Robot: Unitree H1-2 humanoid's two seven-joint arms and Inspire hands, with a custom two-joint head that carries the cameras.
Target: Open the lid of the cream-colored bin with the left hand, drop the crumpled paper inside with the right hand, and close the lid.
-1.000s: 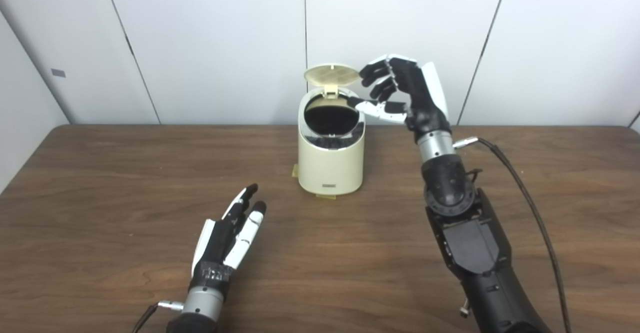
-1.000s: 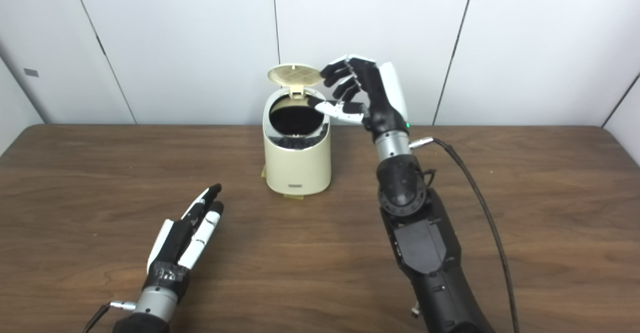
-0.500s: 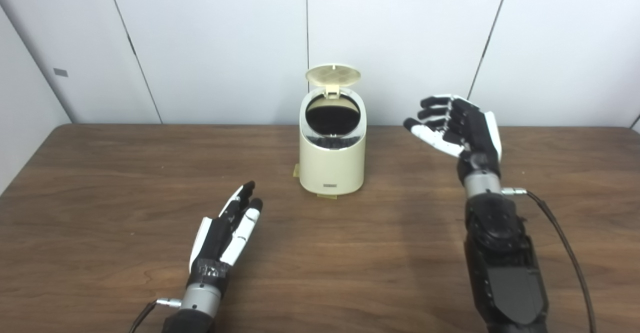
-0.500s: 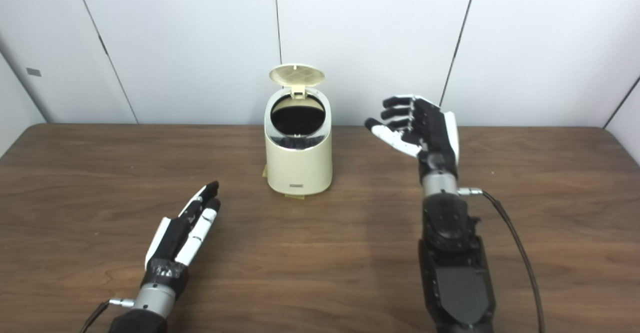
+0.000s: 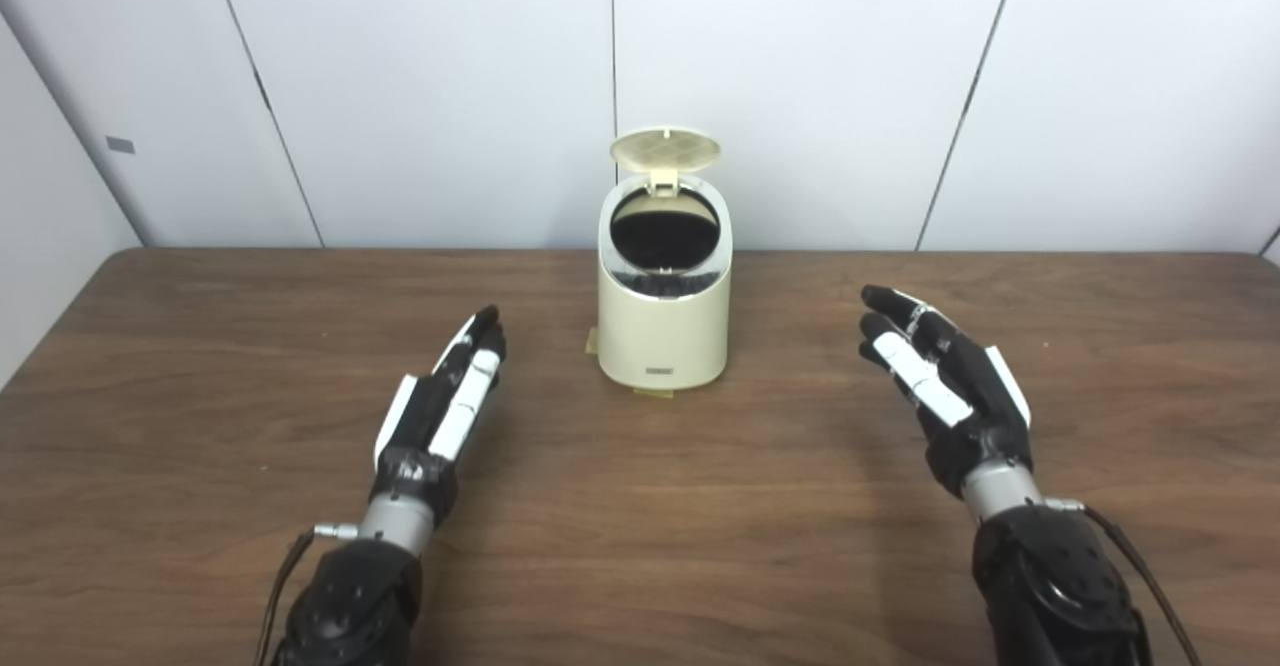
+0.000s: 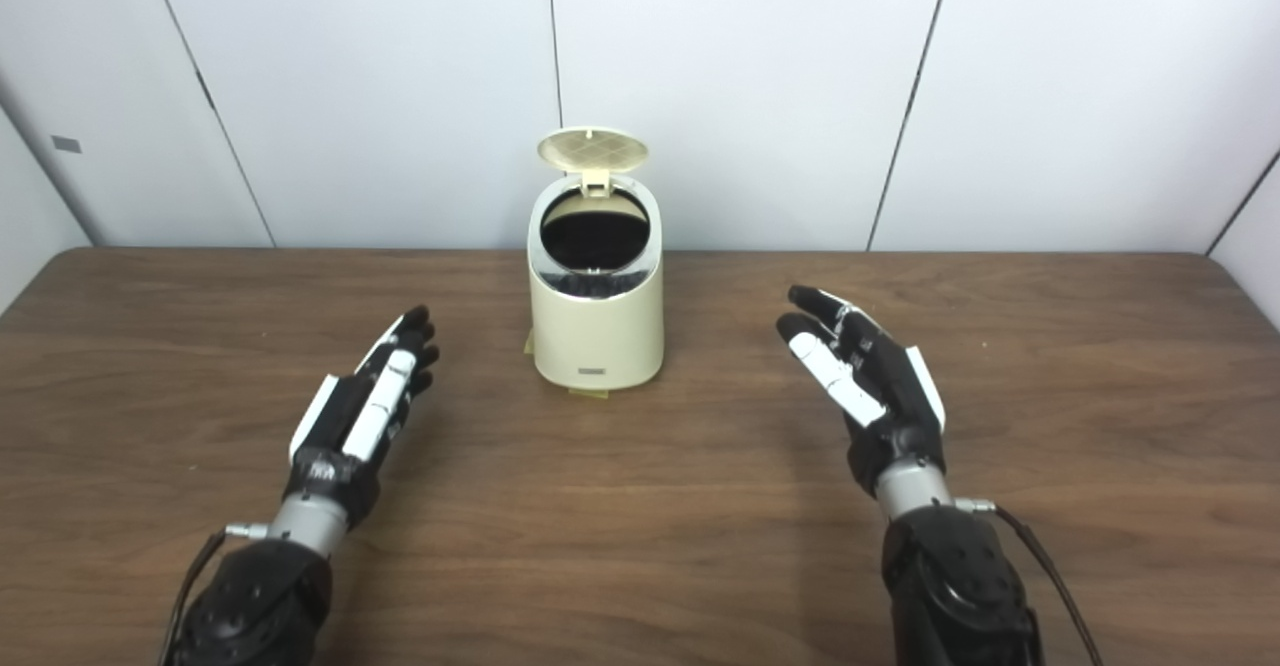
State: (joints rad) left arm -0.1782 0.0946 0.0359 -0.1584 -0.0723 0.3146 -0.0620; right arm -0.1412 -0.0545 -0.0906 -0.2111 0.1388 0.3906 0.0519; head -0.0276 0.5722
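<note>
The cream-colored bin [image 5: 664, 321] stands upright at the far centre of my wooden table [image 5: 200, 466], close to the white panelled wall [image 5: 430, 86]. Its lid [image 5: 665, 149] is raised on the rear hinge and stands tilted back above the opening. The opening [image 5: 665, 231] is dark inside; I cannot tell what the bin contains. Small pieces of tape [image 5: 591, 343] show at the foot of the bin on its left and front.

My left hand [image 5: 440, 411] lies to the near left of the bin, apart from it. Its fingers are extended, held close together, and point toward the far side. It holds nothing.

My right hand [image 5: 945, 386] lies to the near right of the bin, well apart from it. Its fingers are extended and slightly spread, palm turned inward and upward. It holds nothing. A black cable [image 5: 1150, 586] runs from the right wrist toward the near edge.
</note>
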